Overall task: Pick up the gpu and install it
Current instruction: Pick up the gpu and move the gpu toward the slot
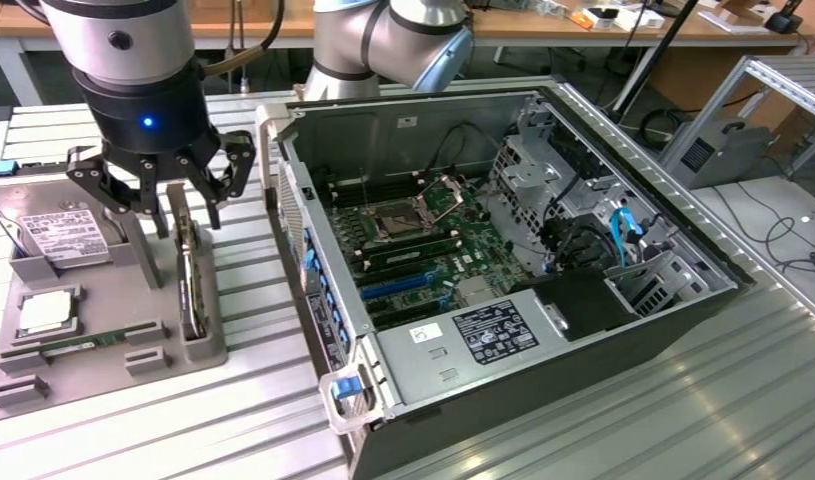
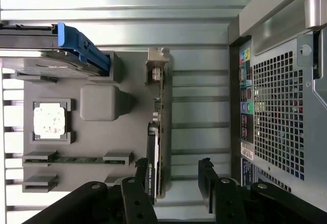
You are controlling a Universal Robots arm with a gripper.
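The exterior view looks down at a slant from well above the tray [image 1: 107, 305] and the open computer case [image 1: 421, 130]. The wrist view looks straight down, close over the same tray [image 2: 102, 137] and the case's side [image 2: 276, 106].

1. Exterior view: bright, even overhead room light, with soft short shadows on the desk [image 1: 247, 420] slats.
2. Computer case [image 1: 421, 250] interior is dimmer, its drive bay near black. Blue LED [image 1: 146, 123] glows above the end effector [image 1: 167, 205].
3. Wrist view: one strip of desk slats is washed out to white, and the end effector is underexposed, near-black.
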